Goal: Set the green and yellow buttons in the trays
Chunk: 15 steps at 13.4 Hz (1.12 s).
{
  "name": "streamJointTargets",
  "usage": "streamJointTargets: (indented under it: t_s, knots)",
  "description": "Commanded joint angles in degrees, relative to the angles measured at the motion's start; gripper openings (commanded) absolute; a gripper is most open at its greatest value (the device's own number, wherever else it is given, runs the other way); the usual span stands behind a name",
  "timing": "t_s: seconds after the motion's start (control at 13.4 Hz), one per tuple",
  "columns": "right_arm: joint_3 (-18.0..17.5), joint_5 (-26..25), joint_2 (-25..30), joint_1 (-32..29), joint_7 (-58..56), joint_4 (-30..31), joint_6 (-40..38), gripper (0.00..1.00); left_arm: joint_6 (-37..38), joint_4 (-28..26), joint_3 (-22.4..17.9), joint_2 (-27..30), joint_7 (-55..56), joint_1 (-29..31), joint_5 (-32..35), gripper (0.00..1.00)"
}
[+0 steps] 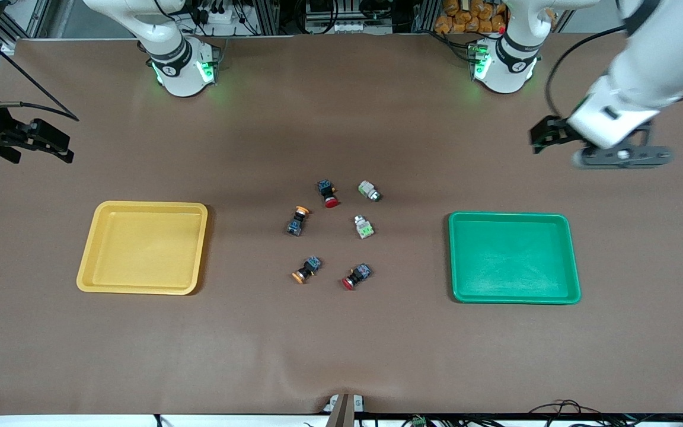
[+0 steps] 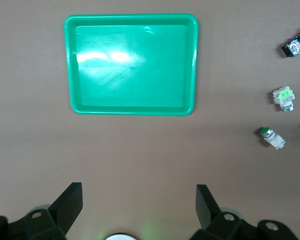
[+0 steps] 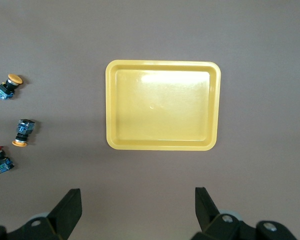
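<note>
The yellow tray (image 1: 143, 247) (image 3: 162, 105) lies toward the right arm's end of the table, and the green tray (image 1: 513, 258) (image 2: 132, 64) toward the left arm's end. Both trays hold nothing. Between them lie two yellow-capped buttons (image 1: 298, 220) (image 1: 306, 269) (image 3: 9, 86) (image 3: 23, 132) and two whitish green buttons (image 1: 369, 191) (image 1: 364, 226) (image 2: 271, 138) (image 2: 283, 96). My left gripper (image 1: 540, 139) (image 2: 138, 192) hangs open over bare table at the left arm's end. My right gripper (image 1: 60, 145) (image 3: 137, 192) hangs open over bare table at the right arm's end.
Two red-capped black-and-blue switches (image 1: 328, 193) (image 1: 357, 276) lie among the buttons. A small bracket (image 1: 344, 409) sits at the table edge nearest the front camera. Brown mat covers the whole table.
</note>
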<state>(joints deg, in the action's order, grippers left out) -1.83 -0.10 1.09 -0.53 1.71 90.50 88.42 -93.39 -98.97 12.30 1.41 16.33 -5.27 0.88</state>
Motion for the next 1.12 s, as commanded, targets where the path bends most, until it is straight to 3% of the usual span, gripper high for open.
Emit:
streamJointTargets:
  t_s: [0.0, 0.37, 0.6, 0.89, 1.04]
  knots:
    - [-0.5, -0.5, 1.0, -0.7, -0.2, 0.8, 0.0, 1.00, -5.7, -4.6, 2.9, -0.3, 4.4, 0.1, -1.1, 1.00]
    - [-0.5, -0.5, -0.5, -0.6, -0.2, 0.0, 0.2, 1.00, -12.8, -6.1, 10.4, -6.7, 17.7, 0.0, -1.1, 1.00]
    - [-0.5, -0.6, -1.8, -0.7, -0.3, -0.1, 0.2, 1.00, -22.5, -11.1, 14.3, -8.9, 25.7, -0.3, -0.7, 1.00]
    - [-0.5, -1.1, -3.8, -0.4, -0.5, -0.1, -0.1, 1.00, -27.4, -11.8, 14.9, -14.5, 33.0, -4.8, 0.8, 1.00]
    - [-0.5, -1.6, -4.4, 0.0, -0.4, -0.1, -0.2, 1.00, -30.4, -11.7, 14.9, -17.9, 37.6, -6.9, 5.2, 1.00]
